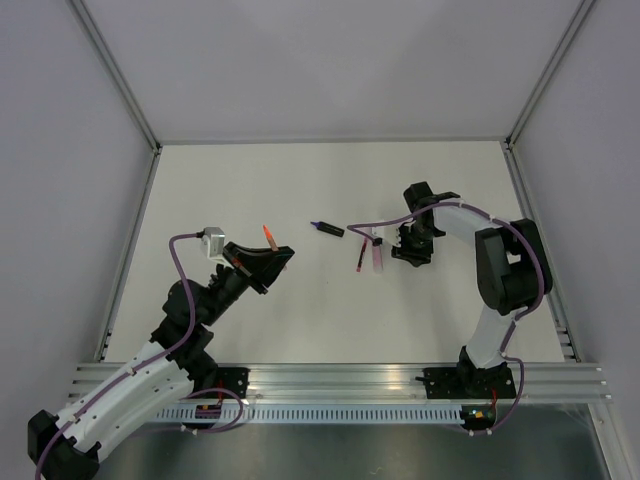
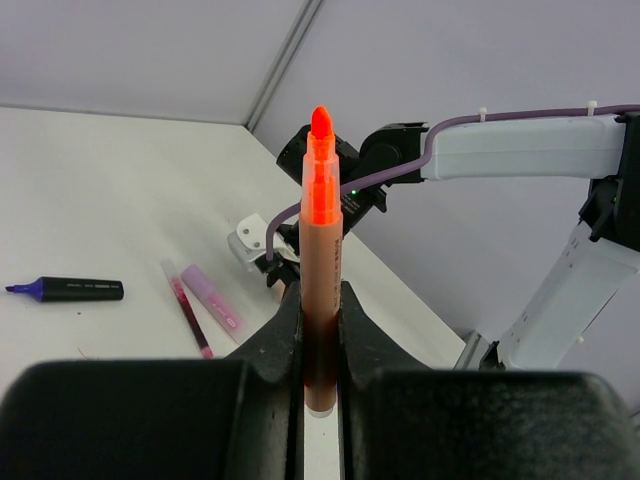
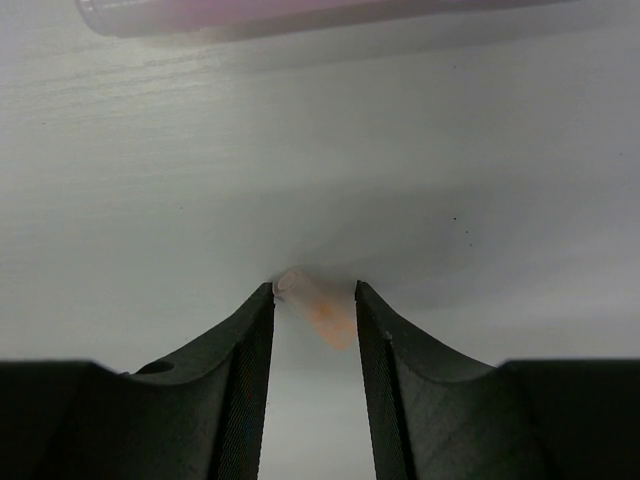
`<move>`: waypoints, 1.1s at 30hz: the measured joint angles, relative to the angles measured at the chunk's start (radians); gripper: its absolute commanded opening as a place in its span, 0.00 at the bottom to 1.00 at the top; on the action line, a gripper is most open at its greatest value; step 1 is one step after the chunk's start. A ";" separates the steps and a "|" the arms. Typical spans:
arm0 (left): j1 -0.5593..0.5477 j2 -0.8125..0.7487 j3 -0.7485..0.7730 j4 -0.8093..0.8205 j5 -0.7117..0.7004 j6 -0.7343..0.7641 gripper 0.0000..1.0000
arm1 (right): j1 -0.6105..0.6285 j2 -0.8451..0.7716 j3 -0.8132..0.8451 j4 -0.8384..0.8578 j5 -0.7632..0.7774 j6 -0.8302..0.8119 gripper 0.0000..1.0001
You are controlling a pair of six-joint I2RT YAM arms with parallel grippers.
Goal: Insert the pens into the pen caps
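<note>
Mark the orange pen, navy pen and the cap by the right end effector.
orange pen (image 2: 321,250), left wrist view, mid barrel.
navy pen (image 2: 80,290), left wrist view, dark barrel.
cap (image 3: 318,310), right wrist view, middle.

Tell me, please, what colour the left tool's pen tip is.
Bright orange-red; the pen shows its tip best in the left wrist view.

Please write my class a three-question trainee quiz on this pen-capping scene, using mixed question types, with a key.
1. True or false: the left gripper holds the orange pen tip up.
2. What sits between the fingers of the right gripper?
3. Fill in: the dark pen lying on the table has a ____ tip.
Key: 1 true; 2 a small cap; 3 purple.
</note>
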 measured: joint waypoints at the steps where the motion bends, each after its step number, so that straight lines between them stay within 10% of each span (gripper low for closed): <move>1: 0.000 0.000 0.000 -0.001 0.000 0.000 0.03 | 0.000 0.002 0.002 -0.002 0.005 0.000 0.43; 17: 0.000 0.000 0.000 -0.012 -0.001 0.000 0.03 | -0.011 0.013 0.011 0.002 0.072 0.005 0.01; 33: 0.000 0.020 0.000 -0.012 -0.001 0.011 0.03 | -0.023 0.057 0.115 0.123 0.006 0.381 0.00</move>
